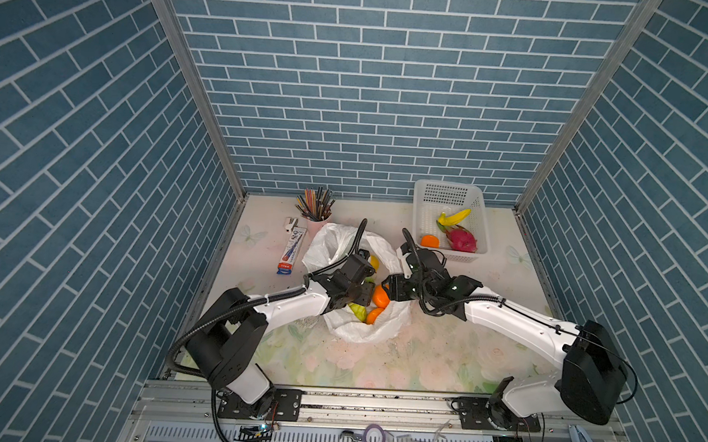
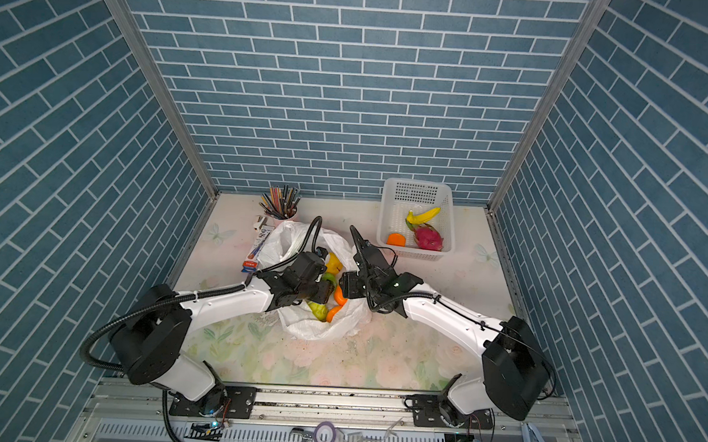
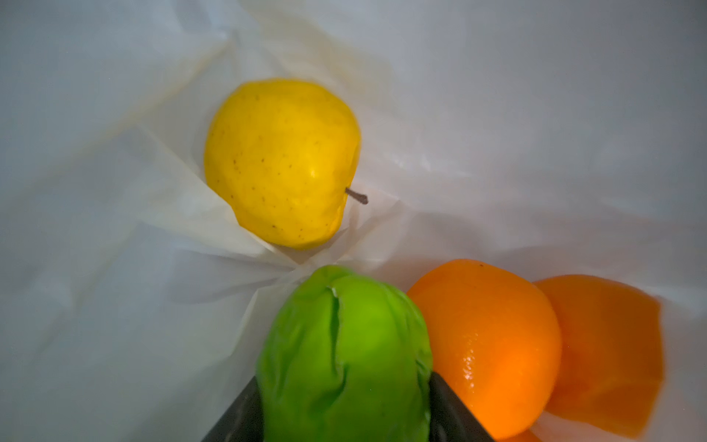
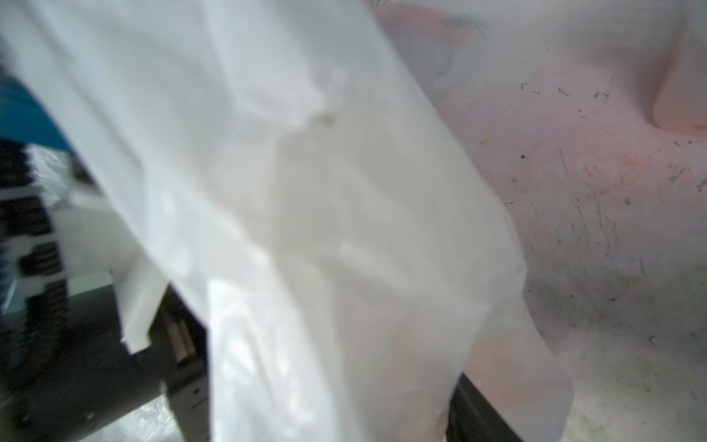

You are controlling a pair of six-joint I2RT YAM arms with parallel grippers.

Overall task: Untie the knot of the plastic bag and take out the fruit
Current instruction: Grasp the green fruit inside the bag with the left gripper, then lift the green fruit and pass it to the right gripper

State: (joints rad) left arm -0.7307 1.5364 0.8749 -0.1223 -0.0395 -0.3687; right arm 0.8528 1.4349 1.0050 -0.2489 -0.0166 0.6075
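In both top views, mid-table (image 1: 378, 364): plastic bag (image 1: 350, 330) (image 2: 317, 328), mouth open, holding yellow apple (image 1: 374, 264) at its 12 o'clock, green fruits (image 1: 358, 311) and two oranges (image 1: 379, 296) toward 6. At 1 o'clock, white basket (image 1: 428, 192) holding banana (image 1: 454, 217), dragon fruit (image 1: 463, 240), lone orange (image 1: 429, 241). At 11, pink cup (image 1: 316, 225) of pencils (image 1: 316, 203).

Left wrist view: left gripper (image 3: 344, 405), fingers (image 3: 237, 417) clamped on green fruit (image 3: 344, 344) inside the bag.

Right wrist view: right gripper (image 4: 333, 402), fingers (image 4: 486, 417) apart around bag film; gripped or not, cannot tell.
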